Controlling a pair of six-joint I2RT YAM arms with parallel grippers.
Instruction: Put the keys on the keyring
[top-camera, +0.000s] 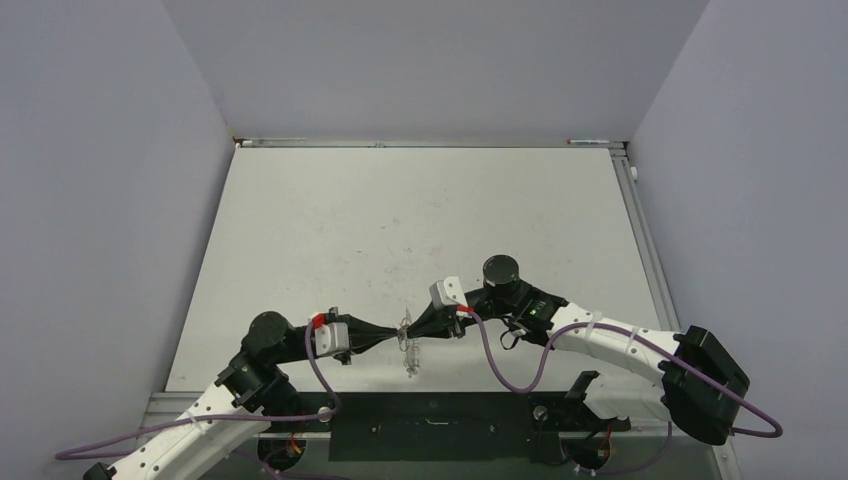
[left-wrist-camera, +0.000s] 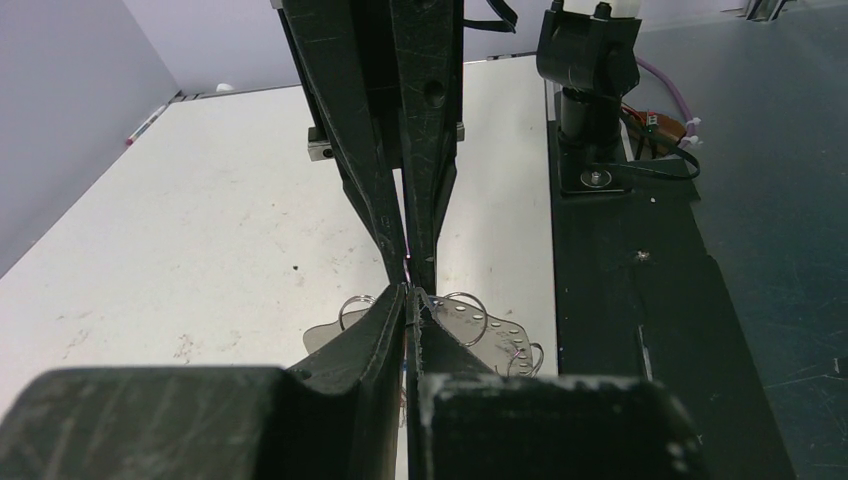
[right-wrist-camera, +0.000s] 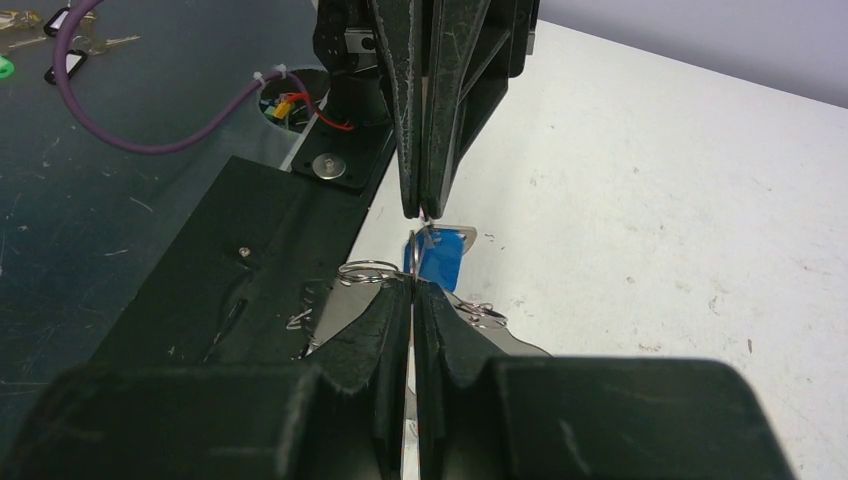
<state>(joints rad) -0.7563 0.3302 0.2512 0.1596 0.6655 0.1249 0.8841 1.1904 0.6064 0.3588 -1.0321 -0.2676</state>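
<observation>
My left gripper (top-camera: 393, 329) and right gripper (top-camera: 414, 322) meet tip to tip just above the table's near edge. Both are shut on a thin wire of the keyring (top-camera: 408, 358), a silvery piece with small wire loops that hangs below their tips. In the left wrist view my left gripper (left-wrist-camera: 408, 293) faces the right fingers (left-wrist-camera: 430, 190), with the keyring (left-wrist-camera: 478, 322) underneath. In the right wrist view my right gripper (right-wrist-camera: 413, 286) faces the left fingers (right-wrist-camera: 405, 120). The blue key (right-wrist-camera: 441, 256) hangs between the two tips, beside the keyring (right-wrist-camera: 368, 272). The red key is hidden.
The black mounting plate (top-camera: 440, 425) runs along the near edge, right under the grippers. Purple cables (top-camera: 505, 365) loop beside the right arm. Spare tagged keys (right-wrist-camera: 40, 45) lie on the dark floor off the table. Grey walls close in the table's left, far and right sides.
</observation>
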